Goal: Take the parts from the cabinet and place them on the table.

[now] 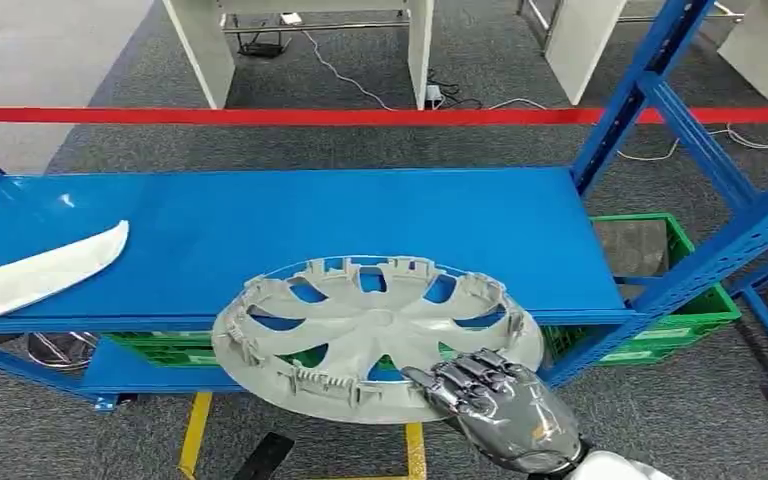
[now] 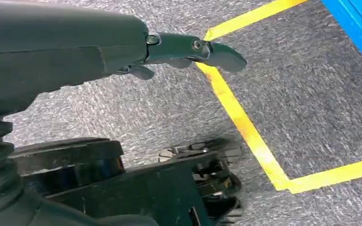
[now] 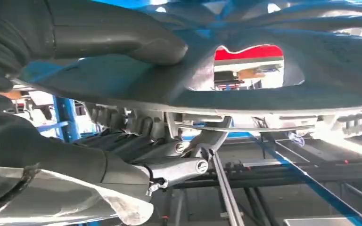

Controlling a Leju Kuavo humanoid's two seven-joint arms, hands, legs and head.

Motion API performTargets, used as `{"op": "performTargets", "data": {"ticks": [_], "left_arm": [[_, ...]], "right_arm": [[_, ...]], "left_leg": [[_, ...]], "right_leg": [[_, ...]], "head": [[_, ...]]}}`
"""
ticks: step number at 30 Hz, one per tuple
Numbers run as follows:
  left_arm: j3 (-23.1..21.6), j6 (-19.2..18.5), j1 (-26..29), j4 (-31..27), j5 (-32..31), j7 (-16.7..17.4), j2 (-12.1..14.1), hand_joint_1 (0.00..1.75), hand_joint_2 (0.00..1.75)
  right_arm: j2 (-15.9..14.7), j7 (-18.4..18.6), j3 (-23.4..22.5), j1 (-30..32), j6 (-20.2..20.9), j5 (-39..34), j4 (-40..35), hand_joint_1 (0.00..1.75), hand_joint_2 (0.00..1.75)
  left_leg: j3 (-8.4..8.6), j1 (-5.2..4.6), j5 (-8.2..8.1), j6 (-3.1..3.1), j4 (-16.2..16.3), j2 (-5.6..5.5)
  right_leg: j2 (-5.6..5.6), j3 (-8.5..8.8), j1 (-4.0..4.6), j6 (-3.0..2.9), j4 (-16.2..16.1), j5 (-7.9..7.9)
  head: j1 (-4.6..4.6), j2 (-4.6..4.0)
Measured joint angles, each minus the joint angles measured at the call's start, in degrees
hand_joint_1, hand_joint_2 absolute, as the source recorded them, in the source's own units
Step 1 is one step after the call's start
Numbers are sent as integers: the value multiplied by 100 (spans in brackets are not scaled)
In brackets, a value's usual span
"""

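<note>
- Head view: right hand (image 1: 495,400) grips the near rim of a grey wheel cover (image 1: 375,335), fingers (image 1: 460,375) curled over the rim's edge. The cover hangs tilted, its far half over the front edge of the blue shelf (image 1: 290,220), its near half out over the carpet.
- Right wrist view: thumb (image 3: 122,40) pressed on one face of the cover, darker fingers under the other face; a clamping hold at the rim alone.
- Left wrist view: left hand (image 2: 188,49) hangs over grey carpet and yellow floor tape (image 2: 245,127), holding nothing; one finger shows straight, but I cannot tell how the rest lie.
- White curved part (image 1: 45,270) lies at the shelf's left end, well apart from the cover.
- Judgement: the step is drawing the cover clear of the shelf. Grip is off-centre, so the far side may sag and catch; keep the cover level, lift before pulling back, and move slowly past the blue upright (image 1: 660,290) on the right.
</note>
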Motion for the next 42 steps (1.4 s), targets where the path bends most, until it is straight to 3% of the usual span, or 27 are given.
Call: {"op": "performTargets", "data": {"ticks": [2, 3, 4, 5, 8, 9, 11, 13, 15, 17, 18, 19, 22, 23, 24, 25, 27, 28, 29, 30, 32, 33, 34, 37, 38, 40, 42], "left_arm": [[0, -26, -2, 0, 7, 9, -4, 0, 175], [0, -26, -5, 0, 4, 13, 20, 0, 175], [0, -26, -5, 2, 2, 13, 2, 0, 175], [0, -17, -8, 2, 2, 13, 2, 0, 175], [0, -17, 3, 2, 4, 13, 13, 0, 175], [0, -17, -1, 2, 4, 13, 13, 0, 175], [0, -15, -4, 2, 4, 13, 15, 0, 175], [0, -17, 3, 2, -2, 13, 18, 0, 175], [0, -15, 3, 0, -4, 13, 18, 0, 175], [0, -13, 0, 2, -15, 13, 15, 0, 175], [0, -11, -3, 2, -15, 13, 24, 0, 175], [0, -9, -4, 0, -15, 13, 26, 0, 175], [0, 0, 1, 0, -15, 13, 20, 0, 175], [0, 0, -4, 0, -22, 13, 7, 0, 175], [0, 2, -9, 2, -24, 13, 2, 0, 175], [0, 0, -11, 2, -35, 13, -7, 0, 175], [0, 0, -3, 2, -37, 13, -11, 0, 175], [0, 0, -2, 2, -37, 13, -9, 0, 175], [0, 0, -2, 0, -39, 13, -7, 0, 175], [0, -2, -3, 2, -39, 13, -9, 0, 175], [0, -2, -8, 0, -48, 13, -15, 0, 175], [0, -2, -11, 2, -57, 13, -15, 0, 175], [0, -2, -13, 0, -57, 13, -13, 0, 175], [0, -2, -11, 0, -59, 13, -13, 0, 175], [0, -2, -10, 2, -59, 13, -9, 0, 175], [0, -2, -13, 0, -72, 13, -11, 0, 175], [2, 0, -11, 2, -74, 13, -2, 0, 175]], "right_arm": [[0, 2, 0, -4, 0, 2, 0, 175, 175], [0, 11, 0, -9, 0, 9, 5, 175, 175], [0, 13, 0, 13, -2, 13, 0, 175, 175], [0, 15, 0, 13, -2, 13, 2, 175, 175], [0, 20, 0, 24, -2, 13, 0, 175, 175], [0, 20, 0, 29, -2, 13, 0, 175, 175], [0, 20, 0, 30, -2, 13, 0, 175, 175], [0, 22, 0, 36, -2, 17, 2, 175, 175], [0, 22, 0, 35, -2, 17, 2, 175, 175], [0, 26, 0, 32, -2, 26, 0, 175, 175], [0, 31, 0, 35, -4, 39, 2, 175, 175], [0, 35, 0, 26, -4, 44, 0, 175, 175], [0, 39, 0, 32, -7, 55, 0, 175, 175], [0, 42, 0, 34, -9, 66, 0, 175, 175], [0, 50, 0, 42, -9, 85, 2, 175, 175], [0, 52, 0, 27, -9, 94, 2, 175, 175], [0, 63, 0, 47, -9, 96, 6, 175, 175], [0, 66, 0, 48, -9, 96, 9, 175, 175], [0, 66, 0, 46, -9, 98, 15, 175, 175], [0, 66, 0, 47, -9, 98, 17, 175, 175], [0, 66, 0, 35, -9, 101, 17, 175, 175], [0, 66, 0, 28, -11, 101, 17, 175, 175], [0, 66, 0, 25, -11, 101, 20, 175, 175], [0, 66, 0, 30, -15, 103, 20, 175, 175], [0, 66, 0, 31, -15, 103, 20, 175, 175], [0, 66, 0, 20, -15, 101, 20, 175, 175], [0, 68, 0, 29, -13, 101, 22, 175, 175]], "left_leg": [[-40, 76, -77, -118, 153, -10], [-96, 63, -108, -183, 216, -23], [-121, 45, -123, -230, 277, -27], [-136, 44, -114, -254, 347, -37], [-186, 64, -168, -322, 396, -32], [-255, 65, -377, -324, 573, -9], [-592, 52, -960, -328, 1499, -9], [-801, 41, -1227, -294, 2185, -10], [-582, -4, -980, -200, 1930, -10], [-27, -93, -529, -7, 937, -21], [157, -145, -533, 130, 573, -31], [214, -141, -536, 136, 468, -7], [205, -197, -493, 126, 363, -11], [240, -125, -415, 101, 209, 5], [234, -123, -366, 87, 166, 27], [196, -119, -333, 128, 162, 27], [117, -124, -298, 114, 180, 37], [78, -125, -274, 110, 189, 49], [40, -123, -256, 103, 205, 51], [7, -119, -245, 94, 231, 52], [-52, -103, -237, 77, 305, 50], [-79, -103, -240, 57, 348, 49], [-134, -134, -226, 17, 370, 36], [-179, -130, -137, -95, 400, 36], [-203, -141, -130, -112, 421, 28], [-336, -120, -515, -193, 715, 18], [-627, -77, -1104, -261, 1639, 18]], "right_leg": [[-22, 531, -83, 107, -1016, 431], [27, 701, -21, 142, -1113, 242], [88, 598, -18, 7, -1025, 348], [86, 586, -29, -38, -1050, 269], [72, 498, -30, -214, -973, 289], [69, 477, -19, -254, -973, 310], [48, 404, 22, -319, -971, 353], [34, 348, 80, -365, -968, 385], [34, 318, 141, -387, -967, 416], [41, 324, 199, -394, -968, 431], [36, 311, 177, -399, -970, 443], [36, 287, 219, -371, -969, 467], [14, 260, 159, -261, -997, 541], [10, 236, 185, -230, -990, 524], [12, 147, 177, -210, -894, 374], [17, 34, 172, -187, -582, 120], [14, -278, 142, -135, 275, -326], [12, -383, 135, -108, 584, -440], [11, -372, 127, -87, 656, -401], [9, -220, 115, -72, 454, -238], [-2, 396, 88, -57, -548, 211], [-11, 615, 79, -55, -988, 172], [-4, 739, 118, -88, -1050, 144], [14, 632, 130, -187, -1028, 205], [4, 592, 94, -271, -1076, 259], [-11, 522, 77, -381, -1078, 331], [-19, 412, 83, -412, -1071, 413]], "head": [[4, 0], [47, 0], [39, 0], [44, 0], [28, 0], [2, 0], [-11, 0], [-9, 0], [-11, 0], [-11, 0], [2, 0], [28, 0], [-2, 0], [13, 0], [15, 0], [28, 0], [24, 0], [17, 0], [26, 0], [22, 0], [24, 0], [26, 0], [31, 0], [15, 0], [24, 0], [-18, 0], [-20, 0]]}}
